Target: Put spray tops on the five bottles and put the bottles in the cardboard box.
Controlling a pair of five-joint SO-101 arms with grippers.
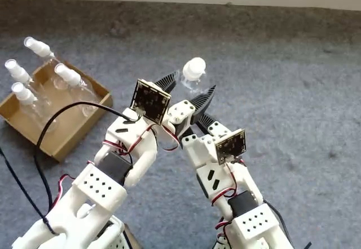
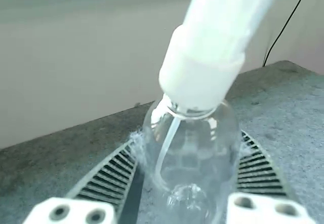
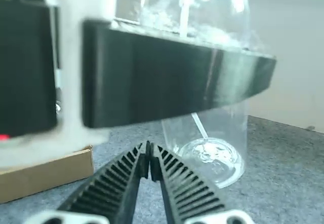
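Box (image 1: 84,126) holds apparently four capped bottles (image 1: 69,75); left end effector (image 1: 186,89) clasps fifth bottle (image 1: 193,73).

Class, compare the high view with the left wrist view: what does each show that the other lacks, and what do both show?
Only the high view: the cardboard box with four topped bottles standing in it, and the right gripper, shut. Only the left wrist view: the dip tube inside the fifth bottle, and a black cable against the wall behind. Both: that bottle, spray top on, clamped in the left gripper.
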